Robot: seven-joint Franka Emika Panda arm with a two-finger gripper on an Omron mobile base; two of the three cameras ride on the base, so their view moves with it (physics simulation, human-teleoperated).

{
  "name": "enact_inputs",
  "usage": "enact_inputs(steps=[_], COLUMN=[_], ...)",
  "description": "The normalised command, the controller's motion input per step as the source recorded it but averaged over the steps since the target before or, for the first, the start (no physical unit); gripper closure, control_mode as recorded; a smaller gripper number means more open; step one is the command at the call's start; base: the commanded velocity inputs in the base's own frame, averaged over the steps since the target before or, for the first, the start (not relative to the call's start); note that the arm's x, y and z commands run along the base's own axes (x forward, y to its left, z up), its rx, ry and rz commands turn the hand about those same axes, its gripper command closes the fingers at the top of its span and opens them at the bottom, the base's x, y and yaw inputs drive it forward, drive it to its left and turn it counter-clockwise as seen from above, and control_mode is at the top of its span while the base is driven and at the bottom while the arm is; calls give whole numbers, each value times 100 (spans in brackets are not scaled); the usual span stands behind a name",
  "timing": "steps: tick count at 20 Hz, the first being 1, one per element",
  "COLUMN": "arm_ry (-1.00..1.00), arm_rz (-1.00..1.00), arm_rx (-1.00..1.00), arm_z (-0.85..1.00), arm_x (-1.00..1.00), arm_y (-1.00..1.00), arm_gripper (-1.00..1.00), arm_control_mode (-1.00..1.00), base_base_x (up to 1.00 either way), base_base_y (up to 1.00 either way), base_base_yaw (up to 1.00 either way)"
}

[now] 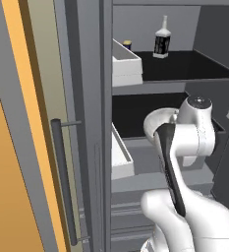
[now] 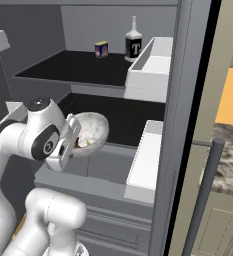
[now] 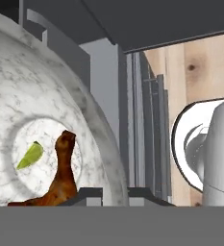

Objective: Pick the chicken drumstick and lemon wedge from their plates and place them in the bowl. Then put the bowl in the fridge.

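Risk first. The bowl (image 2: 90, 134) is carried by its rim at the mouth of the open fridge (image 2: 113, 75), level with the lower dark shelf (image 2: 125, 116). A rim hold on a glossy, deep bowl gives little margin: I judge that any tilt or a bump against the shelf lip could twist it in the jaws or tip the food out. In the right base view the bowl already sits canted, its mouth turned partly toward the arm. The white door bins (image 2: 143, 165) stand just beside the bowl's path, so a sideways drift could clip one. Release before the base rests flat on the shelf would likely drop it.

Gripper (image 3: 114, 192): jaws nearly closed, pinching the bowl's rim; the hand view shows the dark finger tips astride the bowl wall, one inside and one outside.

Contents. The bowl holds both items: the chicken drumstick (image 3: 60, 175) leans against the inner wall, thin end up, and the lemon wedge (image 3: 31, 156) lies just beside it on the bowl floor. I cannot tell if they touch.

Fridge: the upper shelf carries a white bottle (image 2: 133, 42) with a dark label and a small can (image 2: 101, 49), well apart from the bowl. Lower shelf looks bare where the bowl is headed.
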Motion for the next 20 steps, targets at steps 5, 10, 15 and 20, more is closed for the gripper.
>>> enact_inputs(steps=[5,10,15,20], arm_ry=[-15,-7,-3,-1], arm_rz=[19,11,2,1], arm_rx=[5,8,1,0], arm_z=[8,25,15,3], arm_x=[31,32,39,35], arm_y=[-5,0,0,1], arm_gripper=[100,100,100,100], arm_control_mode=[-100,-100,-100,-100], base_base_x=[0,0,0,0], base_base_y=[0,0,0,0], base_base_yaw=[0,0,0,0])
